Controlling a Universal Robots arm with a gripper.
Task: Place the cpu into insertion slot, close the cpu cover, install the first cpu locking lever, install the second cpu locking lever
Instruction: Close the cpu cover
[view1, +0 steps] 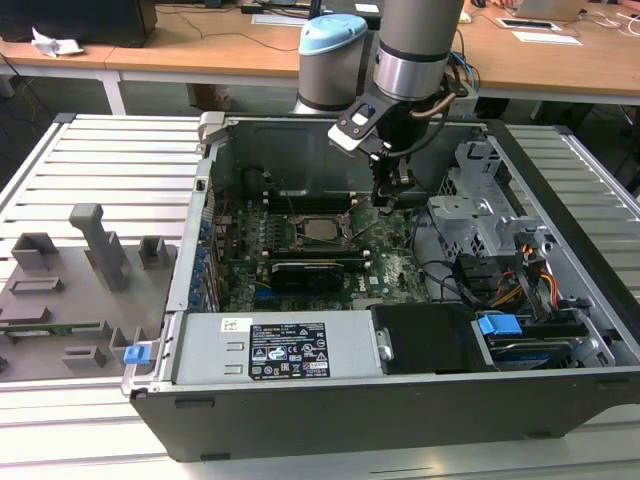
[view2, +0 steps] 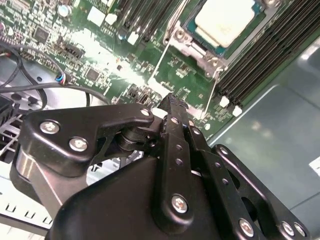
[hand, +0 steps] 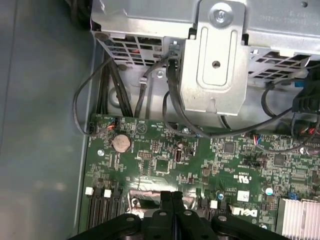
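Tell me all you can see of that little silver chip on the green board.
The cpu is a small flat square with a pale, matte metal top and a greenish edge. It lies flat in the insertion slot, framed by grey metal, on the motherboard inside the open computer case. The gripper hangs off to one side, not touching it.

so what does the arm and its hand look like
The arm is a silver-grey tube with a light blue cap on one joint and black cables looped at the wrist. The hand is matte black, built of jointed link bars dotted with silver screws.
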